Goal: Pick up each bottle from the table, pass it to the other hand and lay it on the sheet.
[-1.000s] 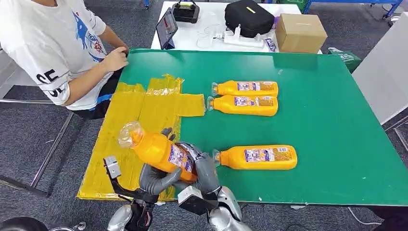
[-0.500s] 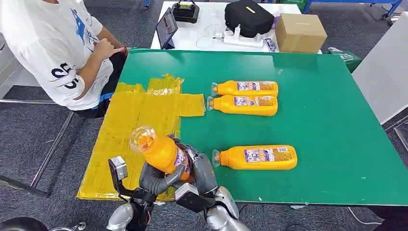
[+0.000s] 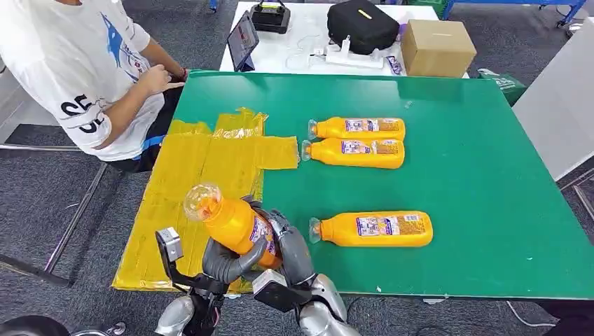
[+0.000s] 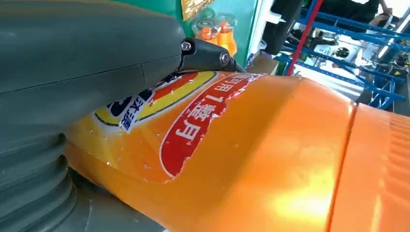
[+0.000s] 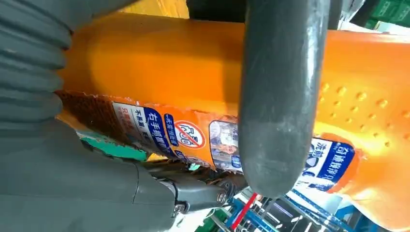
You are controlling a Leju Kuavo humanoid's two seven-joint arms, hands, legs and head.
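The room is bright and the shadows are soft. A bright shine sits on the orange bottle (image 4: 290, 159) up close. Things far behind it look blurry.

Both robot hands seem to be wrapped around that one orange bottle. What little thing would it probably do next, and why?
Probably the right robot hand lets go, leaving the held bottle with the left robot hand. Both grip it now, above the near end of the yellow sheet, so the handover looks half done. Three more bottles lie waiting on the green table.
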